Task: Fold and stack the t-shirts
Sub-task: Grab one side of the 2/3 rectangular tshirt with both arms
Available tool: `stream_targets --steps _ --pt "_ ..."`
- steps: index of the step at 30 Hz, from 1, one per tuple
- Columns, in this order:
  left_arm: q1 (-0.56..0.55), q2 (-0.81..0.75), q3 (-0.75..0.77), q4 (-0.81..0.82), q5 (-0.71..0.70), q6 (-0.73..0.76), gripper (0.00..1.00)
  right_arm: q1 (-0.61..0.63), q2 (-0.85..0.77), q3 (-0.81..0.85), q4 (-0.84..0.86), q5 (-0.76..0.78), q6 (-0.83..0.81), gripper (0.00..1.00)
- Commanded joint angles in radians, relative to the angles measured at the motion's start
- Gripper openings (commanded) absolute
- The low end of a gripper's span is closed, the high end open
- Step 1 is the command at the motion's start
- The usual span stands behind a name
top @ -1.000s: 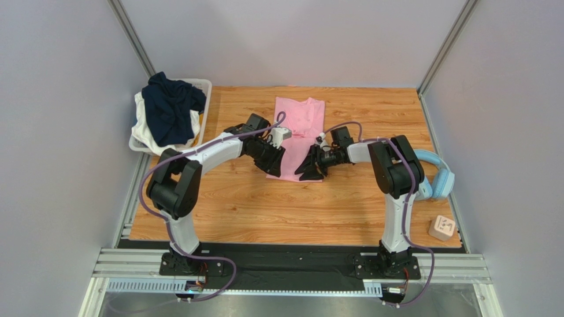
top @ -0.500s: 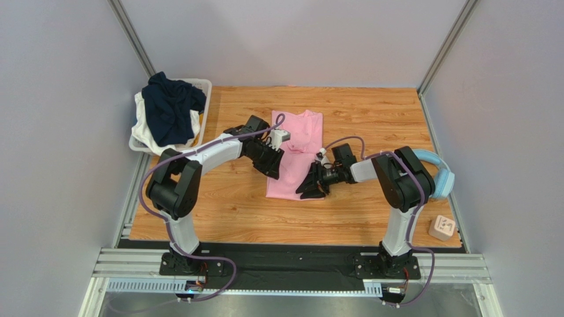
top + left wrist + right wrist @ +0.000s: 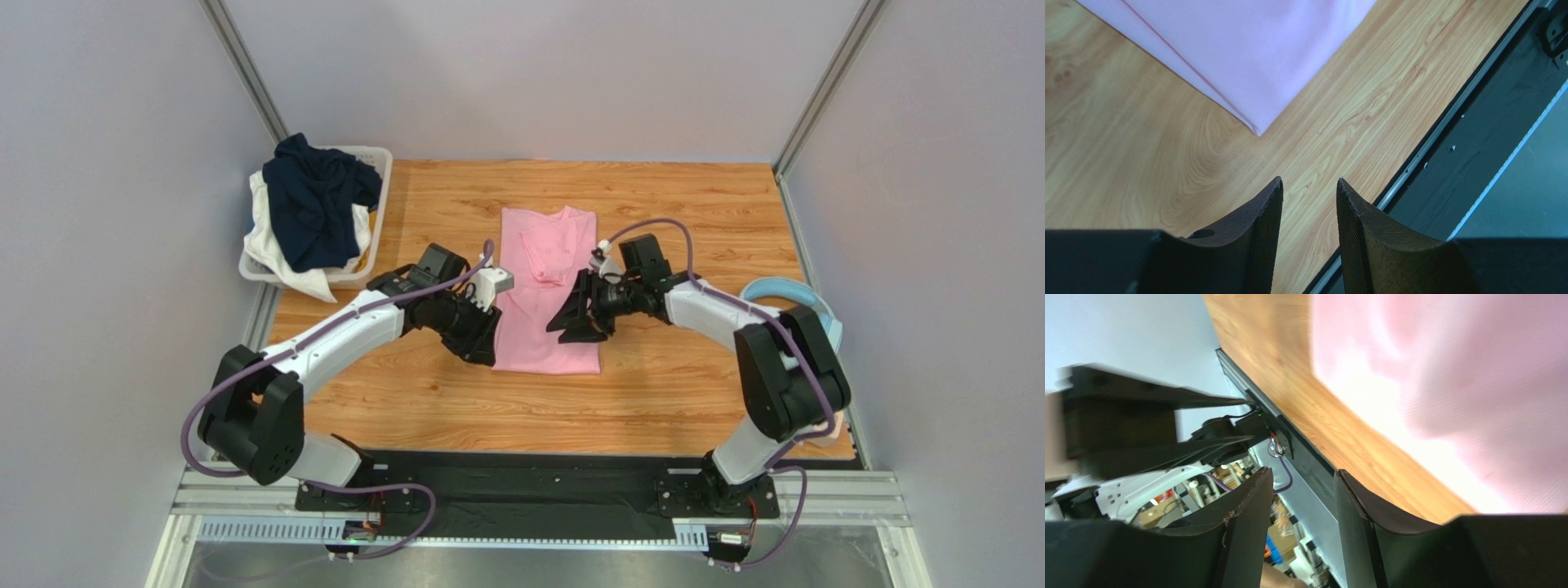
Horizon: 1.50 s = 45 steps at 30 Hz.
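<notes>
Step in hand, as I judge it: lengthwise folds on the light pink cloth t-shirt (image 3: 548,294) are done and the crosswise fold is pending. It lies flat as a long strip between my two pincers. Left pincer (image 3: 478,347) sits just off its near hem corner, jaws slightly parted, empty. Right pincer (image 3: 568,327) hangs at the opposite edge, likewise parted and empty.

Next: pinch both layers at each hem corner and carry them toward the collar.

The dark navy t-shirt (image 3: 313,196) is heaped in the white plastic basket (image 3: 383,162), well beyond my left pincer.

Bench (image 3: 687,208): smooth wood grain. Plain grey walls stand close around it.
</notes>
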Motion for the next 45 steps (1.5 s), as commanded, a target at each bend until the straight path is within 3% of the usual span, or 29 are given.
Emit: stream_targets --steps 1,7,15,24,45 --pt "-0.015 0.052 -0.019 0.016 0.006 -0.026 0.45 -0.005 -0.125 0.027 -0.170 0.079 -0.062 0.48" --pt "-0.021 0.161 -0.001 0.013 -0.021 -0.059 0.45 -0.067 -0.188 -0.098 -0.193 0.100 -0.088 0.48" --pt "-0.021 0.192 -0.007 0.056 -0.093 -0.105 0.46 -0.126 -0.177 -0.220 -0.179 0.116 -0.134 0.48" --pt "-0.021 0.249 0.007 0.081 -0.123 -0.140 0.57 -0.183 -0.151 -0.221 -0.185 0.095 -0.180 0.47" --pt "-0.021 0.324 0.071 0.081 -0.080 -0.166 0.57 -0.202 -0.013 -0.220 -0.087 0.058 -0.180 0.47"
